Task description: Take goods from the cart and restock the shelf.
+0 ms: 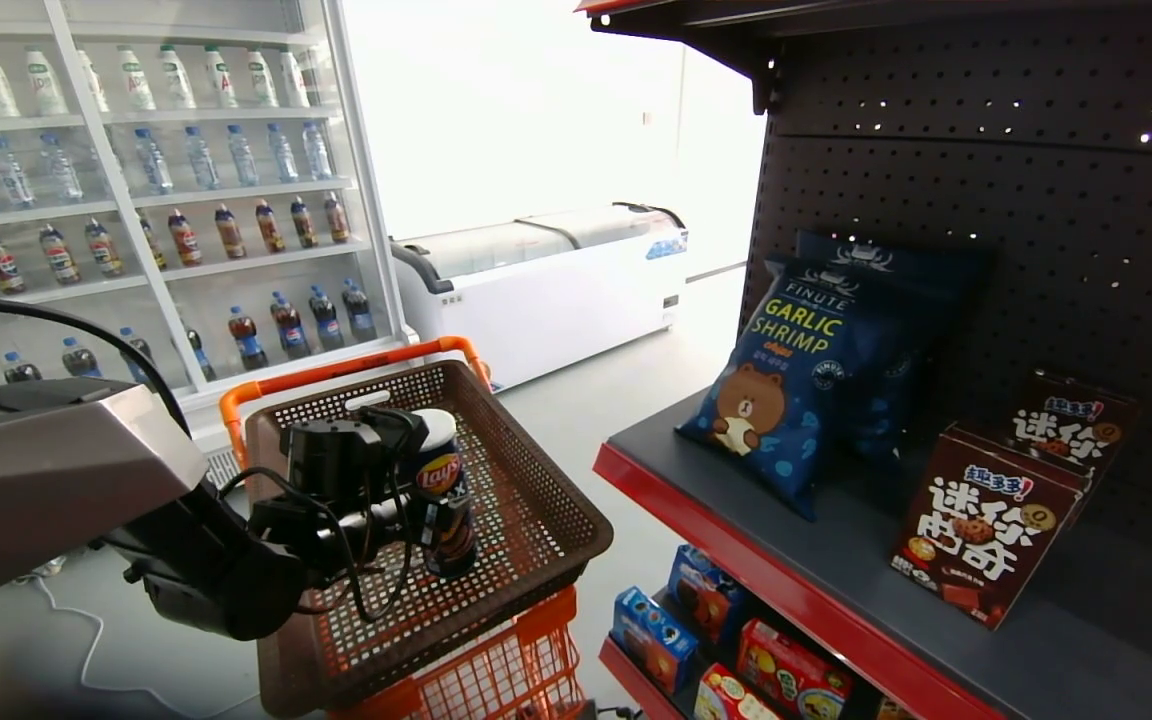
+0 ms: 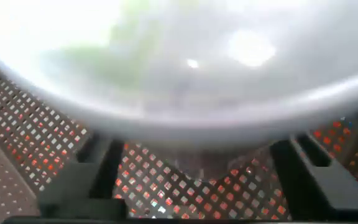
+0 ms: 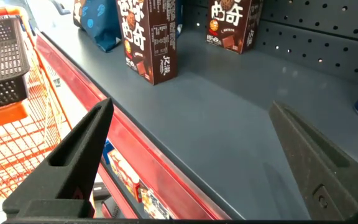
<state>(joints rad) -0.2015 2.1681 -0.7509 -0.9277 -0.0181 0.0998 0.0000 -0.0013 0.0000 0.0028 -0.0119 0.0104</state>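
A tall chip can (image 1: pixel 441 488) with a white lid stands upright inside the brown mesh basket (image 1: pixel 546 480) on the orange cart (image 1: pixel 496 670). My left gripper (image 1: pixel 414 505) is closing on the can's side. In the left wrist view the can's lid (image 2: pixel 185 62) looms between the two dark fingers (image 2: pixel 82 180), with the basket mesh (image 2: pixel 185 180) below. My right gripper (image 3: pixel 191 174) hangs open with nothing in it, just above the grey shelf board (image 3: pixel 229 124) near its red front edge. The shelf (image 1: pixel 836 560) stands to the right of the cart.
On the shelf are blue shrimp-chip bags (image 1: pixel 796 380) and brown cookie boxes (image 1: pixel 986 525), with bare board in front. Snack boxes (image 1: pixel 726 640) fill the lower tier. A drinks cooler (image 1: pixel 136 200) and a chest freezer (image 1: pixel 546 280) stand behind.
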